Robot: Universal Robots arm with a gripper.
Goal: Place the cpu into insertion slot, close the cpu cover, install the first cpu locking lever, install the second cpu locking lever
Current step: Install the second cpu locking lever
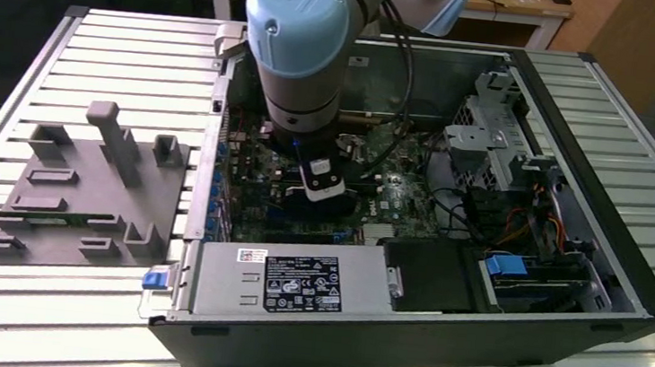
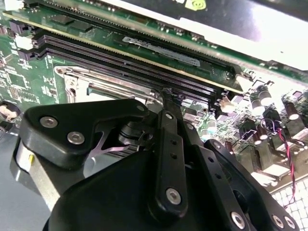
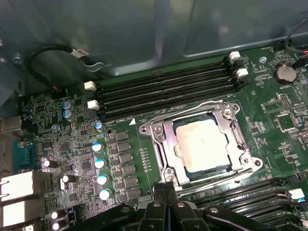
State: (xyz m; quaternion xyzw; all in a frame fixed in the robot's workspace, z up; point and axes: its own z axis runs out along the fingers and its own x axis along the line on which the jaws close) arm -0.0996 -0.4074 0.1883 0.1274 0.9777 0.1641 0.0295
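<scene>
Inside, the open computer case [image 1: 409,336] lay on a slatted table [image 1: 101,35], the arm [image 1: 305,46] reaching down over its motherboard [image 3: 269,110]. Beside the memory slots [image 3: 163,89], the cpu cover [image 3: 166,137] lay shut over the cpu [image 3: 202,144] in the insertion slot [image 3: 226,166]. The gripper [image 3: 166,185] hovered at the socket's edge, fingers together, holding nothing visible.

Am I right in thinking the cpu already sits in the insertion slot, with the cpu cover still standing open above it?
Not quite. The cpu does sit in the insertion slot, but the cpu cover is not open: in the first wrist view it lies flat around the chip, whose metal top shows through the cover's window.
</scene>
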